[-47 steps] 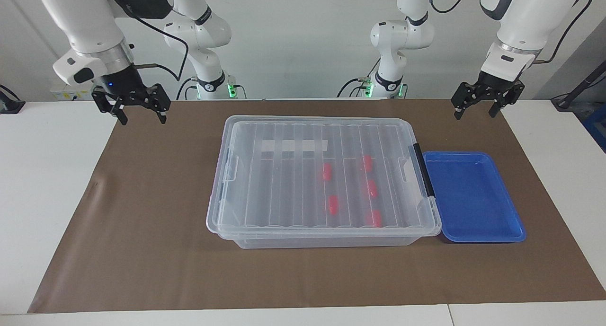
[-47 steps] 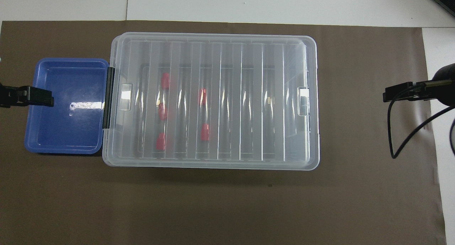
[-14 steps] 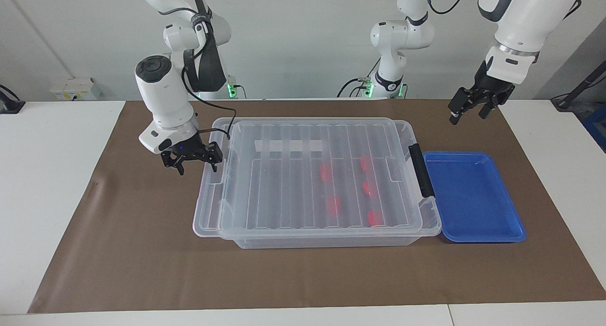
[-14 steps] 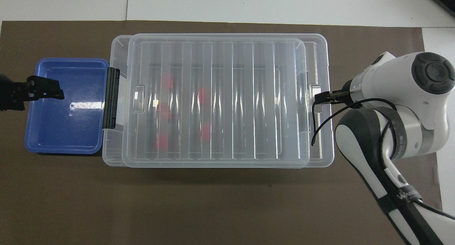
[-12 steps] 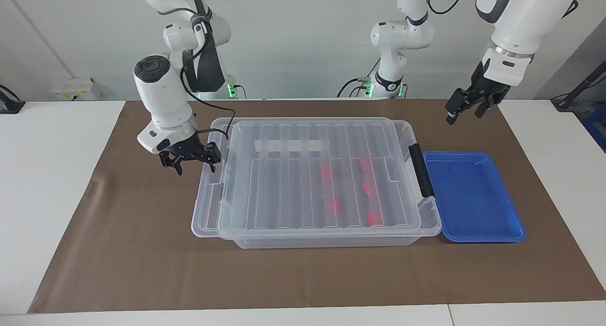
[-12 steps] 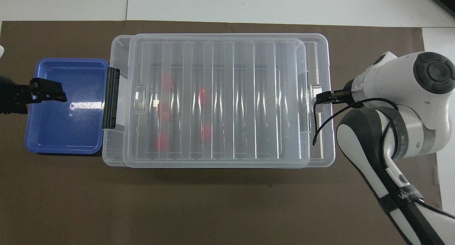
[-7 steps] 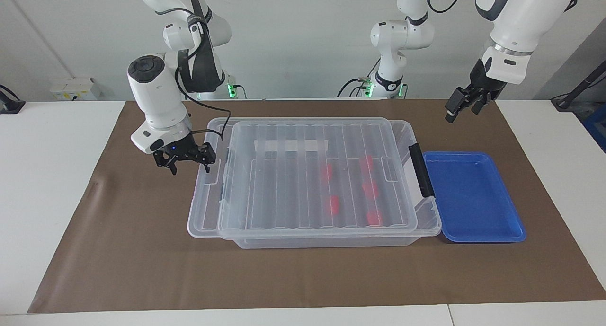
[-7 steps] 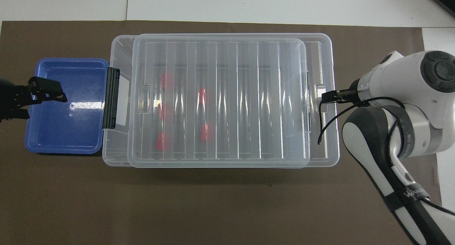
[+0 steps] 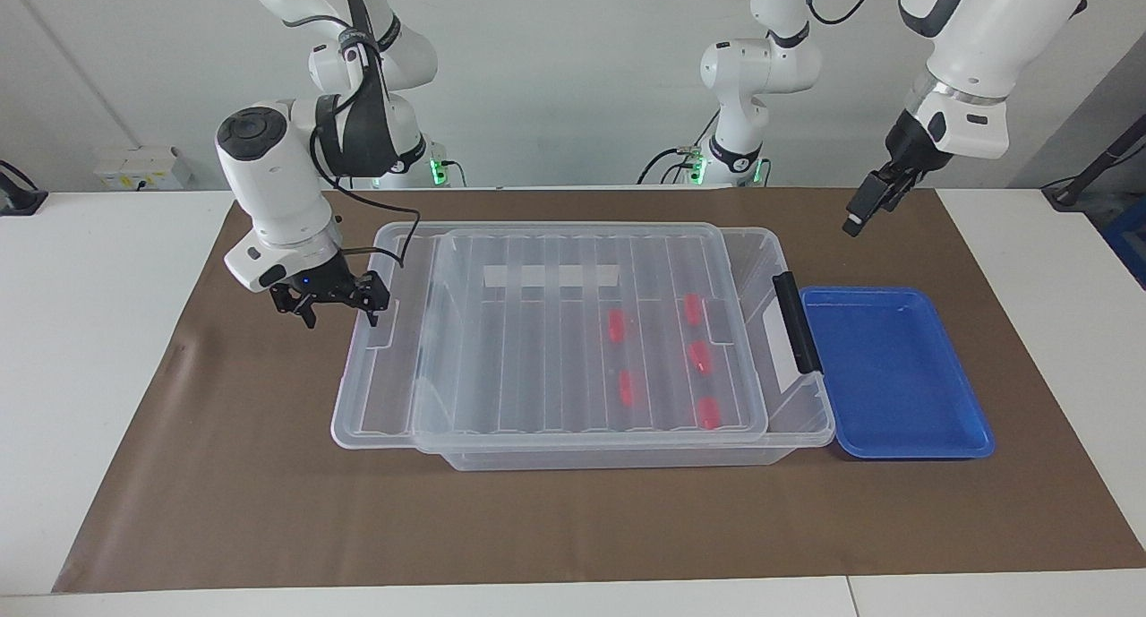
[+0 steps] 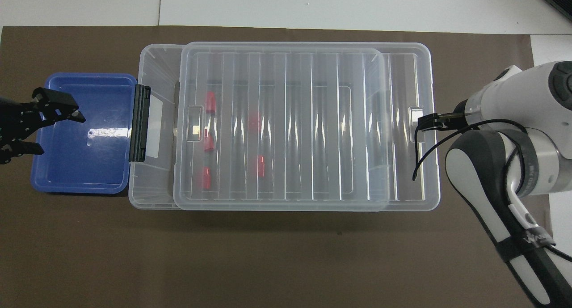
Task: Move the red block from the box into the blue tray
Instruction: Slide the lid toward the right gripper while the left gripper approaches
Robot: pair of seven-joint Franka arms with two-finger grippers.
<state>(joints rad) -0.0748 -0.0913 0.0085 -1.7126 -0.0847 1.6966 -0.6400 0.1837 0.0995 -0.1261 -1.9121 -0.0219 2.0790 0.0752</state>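
We saw five red blocks (image 9: 700, 356) inside the box (image 9: 810, 424), its lid (image 9: 546, 348) partly displaced. Right end effector (image 9: 333, 307) at the lid's edge and left end effector (image 9: 867, 203) above the table were both released.

Narrow open strip of box (image 9: 810, 424) beside black clip; lid (image 9: 573, 330) over red blocks (image 9: 699, 356).

occluded: red blocks (image 9: 698, 357) blurred under lid (image 9: 537, 330) | cut off: left claw (image 10: 27, 120) at overhead edge

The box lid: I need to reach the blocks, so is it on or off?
Partly off: the lid is slid toward the right arm's end, baring a strip of the box by the blue tray.
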